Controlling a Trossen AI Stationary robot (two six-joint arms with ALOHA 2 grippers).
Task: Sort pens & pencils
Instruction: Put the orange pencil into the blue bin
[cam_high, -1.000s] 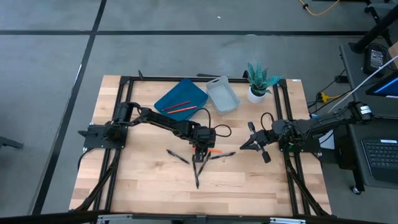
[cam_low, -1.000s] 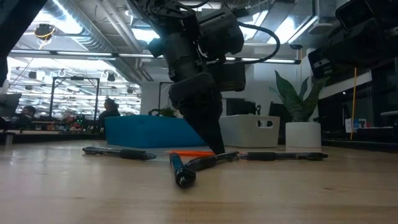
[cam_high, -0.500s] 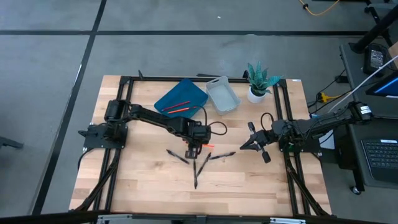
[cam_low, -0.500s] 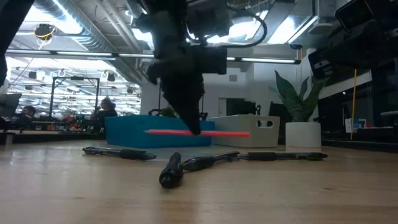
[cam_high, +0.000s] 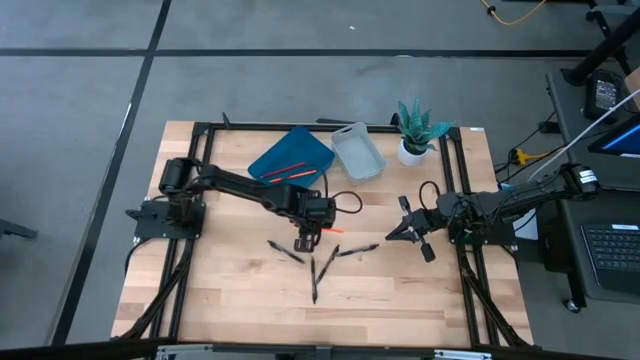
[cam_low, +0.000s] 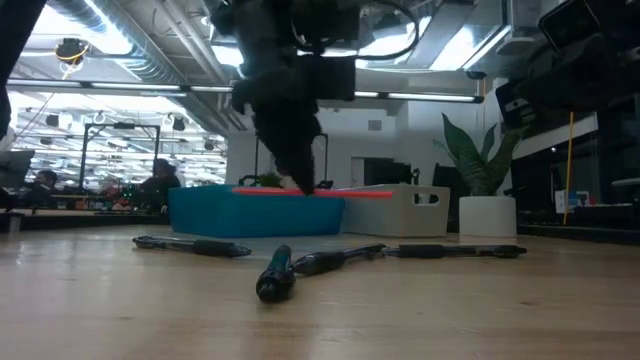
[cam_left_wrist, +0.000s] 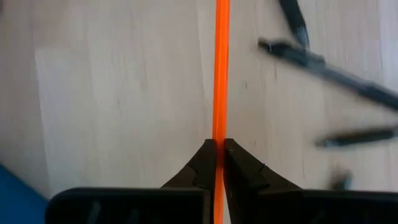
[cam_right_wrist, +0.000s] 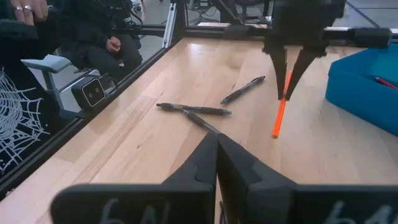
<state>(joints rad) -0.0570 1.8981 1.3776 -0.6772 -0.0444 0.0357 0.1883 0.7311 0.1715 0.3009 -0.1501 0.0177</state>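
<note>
A: Black pens (cam_low: 275, 272) lie nearest the low camera, on the wood table (cam_high: 230, 300) in front of the blue tray (cam_high: 290, 155). Four show from above.

B: And the carried one?

A: Left gripper (cam_left_wrist: 219, 152) is clamped tight on an orange pencil (cam_left_wrist: 221, 68), held off the table just in front of the tray, above the pens. Two more red pencils (cam_high: 288, 171) are already inside the tray. A grey bin (cam_high: 358, 153) stands beside the tray, a potted plant (cam_high: 416, 130) past that.

B: Right arm?

A: Right gripper (cam_right_wrist: 216, 155) waits fully closed and empty, off to the tray's right-front side.

B: Risks?

A: The grip is narrow on a thin stick. My judgement: the pencil could pivot or slip out short of the tray wall, or its long end could catch that wall.

B: Unclear?

A: The wrist view blurs the pens and cuts off the pencil's near end.
</note>
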